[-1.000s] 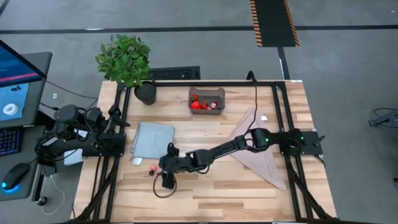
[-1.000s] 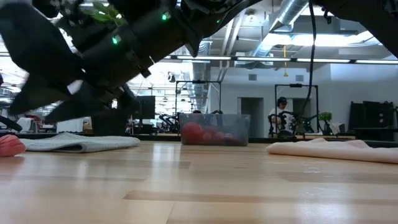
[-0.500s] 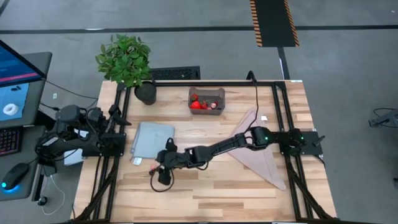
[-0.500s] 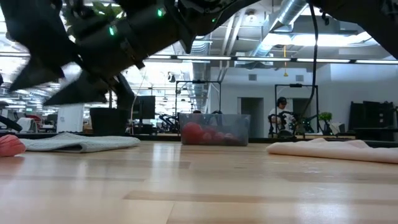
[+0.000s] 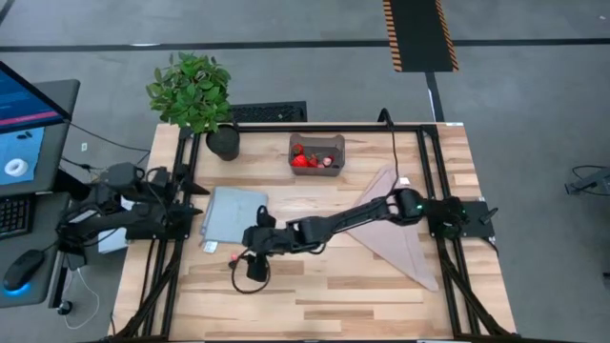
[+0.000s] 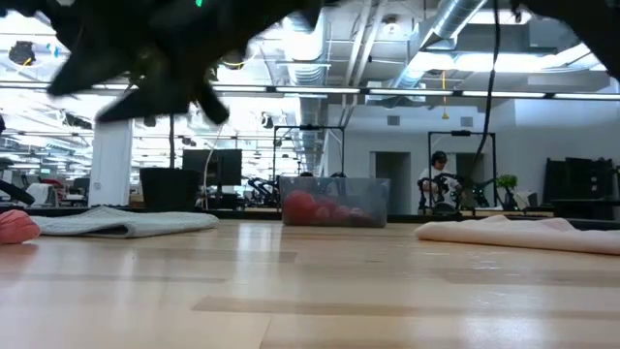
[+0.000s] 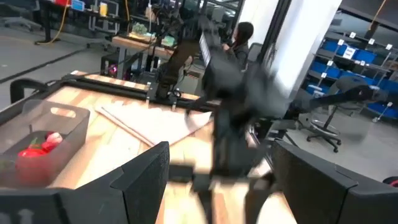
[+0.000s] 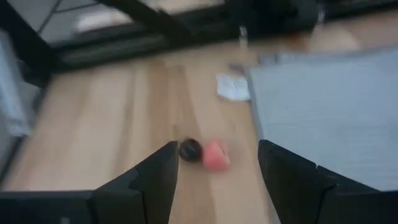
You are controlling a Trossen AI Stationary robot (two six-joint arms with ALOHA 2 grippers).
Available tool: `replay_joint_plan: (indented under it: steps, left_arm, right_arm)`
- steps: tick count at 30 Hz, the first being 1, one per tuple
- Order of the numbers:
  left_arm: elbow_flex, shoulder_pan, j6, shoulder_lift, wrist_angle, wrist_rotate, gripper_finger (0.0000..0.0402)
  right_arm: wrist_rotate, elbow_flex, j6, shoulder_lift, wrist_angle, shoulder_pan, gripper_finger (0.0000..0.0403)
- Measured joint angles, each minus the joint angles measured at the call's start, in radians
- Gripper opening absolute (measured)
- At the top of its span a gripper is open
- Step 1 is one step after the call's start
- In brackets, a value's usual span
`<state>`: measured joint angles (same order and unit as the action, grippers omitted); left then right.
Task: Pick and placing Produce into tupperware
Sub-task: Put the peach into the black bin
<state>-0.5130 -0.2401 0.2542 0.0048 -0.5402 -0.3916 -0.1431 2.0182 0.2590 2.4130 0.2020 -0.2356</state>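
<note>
the right gripper (image 5: 240, 259) reaches far across the table, jaws open and empty, above a pink piece (image 8: 216, 154) and a dark piece (image 8: 190, 149) lying touching on the bare wood just beside the grey mat (image 5: 233, 212); the left gripper (image 7: 214, 186) waits at the table's left edge, jaws open, holding nothing; the tupperware (image 5: 316, 153) sits at the far side, red produce (image 5: 301, 159) inside it.
</note>
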Motion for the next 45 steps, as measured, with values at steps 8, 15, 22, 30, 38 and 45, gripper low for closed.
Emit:
replay_joint_plan:
  steps: [8,15,22,30,38,45]
  left_arm:
    - [0.105,0.000,0.238,0.001,0.109,0.020,0.0270]
    - [0.164,0.000,0.272,0.023,0.071,0.126,0.0258]
    - [0.238,0.026,0.329,0.088,0.068,0.267,0.0242]
    - [0.272,0.139,0.235,0.211,0.318,0.276,0.0220]
    - [0.272,0.270,0.201,0.345,0.395,0.332,0.0219]
    - [0.272,0.394,0.202,0.455,0.459,0.479,0.0219]
  right_arm:
    - [-0.170,-0.002,-0.025,-0.182,0.221,-0.028,0.0243]
    - [-0.364,0.000,-0.024,-0.335,0.389,-0.090,0.0244]
    - [-0.462,0.000,0.011,-0.456,0.550,-0.186,0.0244]
    - [-0.495,-0.015,0.039,-0.586,0.657,-0.281,0.0243]
    - [-0.631,-0.359,0.134,-0.861,0.600,-0.301,0.0243]
    - [-0.558,-0.943,0.103,-1.231,0.118,-0.286,0.0243]
